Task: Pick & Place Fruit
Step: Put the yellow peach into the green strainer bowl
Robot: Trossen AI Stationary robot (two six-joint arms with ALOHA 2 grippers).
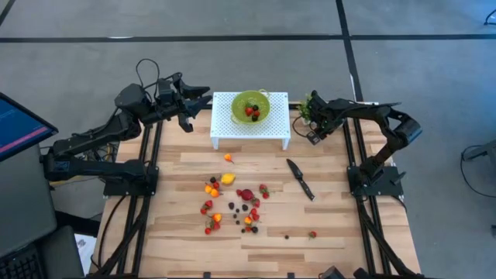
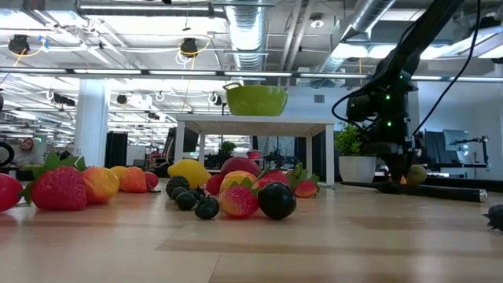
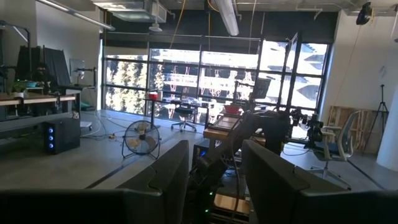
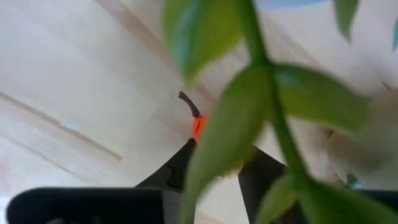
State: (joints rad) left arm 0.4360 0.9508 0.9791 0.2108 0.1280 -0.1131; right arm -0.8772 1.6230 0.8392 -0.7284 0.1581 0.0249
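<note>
While laid out for reach from both sides, looks deliberate across the counter (image 1: 325,225): goal far, supply near. At far centre, a white stand (image 1: 225,130), probably raised to make the drop spot plain. On it, a green bowl (image 1: 242,99) with a few red pieces already inside, so likely the goal.

Far left, beside the stand, left jaws: held above the counter, aimed out at the room, part open with nothing between. Seemingly parked clear of the other arm's path.

Far right, beside the stand, a potted plant (image 1: 308,105), with leaves crowding the right wrist view. Not part of the job, yet a risk for a snag. Right of centre, a black knife (image 1: 300,179), lying flat, also to be left alone.

Near centre, well apart from the bowl, most of the fruit (image 1: 232,203), scattered loose and waiting.

Down at the counter just beside the plant, right jaws: narrowed around an orange stemmed fruit (image 4: 199,127). Seemingly gripped on both sides, though partly hidden by leaves. Set low and narrow, so judged ready for a lift toward the bowl.
</note>
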